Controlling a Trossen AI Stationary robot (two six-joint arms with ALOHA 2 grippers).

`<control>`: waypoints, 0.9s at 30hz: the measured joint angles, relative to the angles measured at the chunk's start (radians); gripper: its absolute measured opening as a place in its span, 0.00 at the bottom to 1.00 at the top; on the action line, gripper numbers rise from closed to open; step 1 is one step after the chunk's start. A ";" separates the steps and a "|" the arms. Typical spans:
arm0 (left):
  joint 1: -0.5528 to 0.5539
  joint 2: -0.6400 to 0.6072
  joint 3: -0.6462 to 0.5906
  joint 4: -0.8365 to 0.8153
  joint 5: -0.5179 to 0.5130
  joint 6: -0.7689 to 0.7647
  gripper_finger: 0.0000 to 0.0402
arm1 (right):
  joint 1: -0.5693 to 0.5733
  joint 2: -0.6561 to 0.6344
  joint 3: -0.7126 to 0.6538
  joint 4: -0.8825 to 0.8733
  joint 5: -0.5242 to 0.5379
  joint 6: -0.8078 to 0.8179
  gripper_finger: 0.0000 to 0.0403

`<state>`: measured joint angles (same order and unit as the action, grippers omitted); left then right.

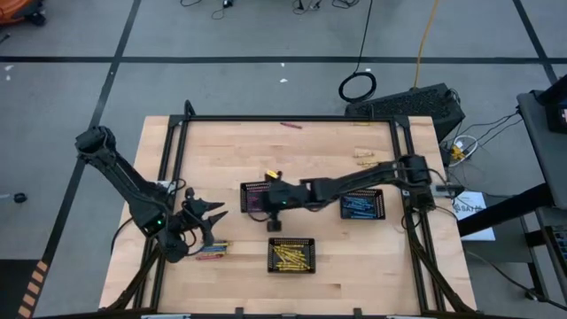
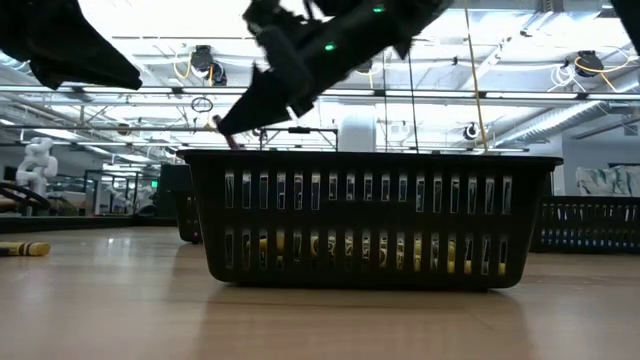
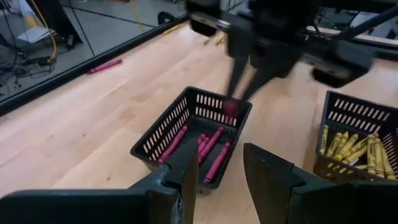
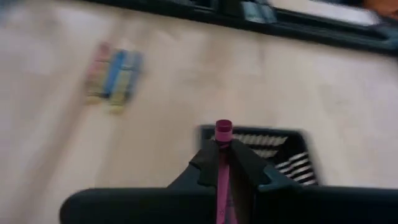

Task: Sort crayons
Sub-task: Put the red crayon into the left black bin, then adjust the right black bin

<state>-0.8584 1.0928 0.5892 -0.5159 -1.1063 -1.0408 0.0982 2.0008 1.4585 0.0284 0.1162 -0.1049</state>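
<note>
My right gripper (image 1: 264,200) reaches in from the table's right side over the black mesh tray of pink crayons (image 1: 254,196) and is shut on a pink crayon (image 4: 222,163). My left gripper (image 3: 221,171) is open and empty, hanging above a small pile of mixed crayons (image 1: 212,252) near the table's left front. The pink tray (image 3: 163,132) holds several pink crayons lying on its floor. A tray of yellow crayons (image 1: 291,254) stands at the front middle. A tray of blue crayons (image 1: 362,205) stands to the right. My right gripper pinches the pink crayon between its two fingers, and the crayon lies along the fingers. Its blunt end (image 4: 222,129) sticks out past the fingertips (image 4: 205,160). The crayon is lifted clear, slanting down toward the pink tray (image 4: 292,149).
Loose crayons lie on the table: a pink one (image 1: 291,125) at the far edge and yellow ones (image 1: 364,152) at the far right. A black frame rail (image 1: 283,118) runs around the table top.
</note>
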 joint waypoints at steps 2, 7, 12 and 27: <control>0.000 0.000 0.000 0.000 -0.001 0.000 0.32 | -0.011 0.036 0.069 -0.054 0.017 -0.038 0.00; 0.000 0.000 0.000 -0.002 -0.001 0.000 0.32 | -0.048 0.116 0.207 -0.272 0.011 -0.014 0.01; 0.000 0.000 -0.006 -0.002 -0.002 0.000 0.32 | -0.069 0.178 0.248 -0.376 0.013 -0.012 0.02; 0.000 0.000 -0.009 0.000 -0.002 0.000 0.32 | -0.056 -0.021 0.248 -0.618 0.022 0.008 0.35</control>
<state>-0.8581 1.0927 0.5799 -0.5159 -1.1079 -1.0407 0.0421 1.9800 1.7069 -0.5901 0.1384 -0.0970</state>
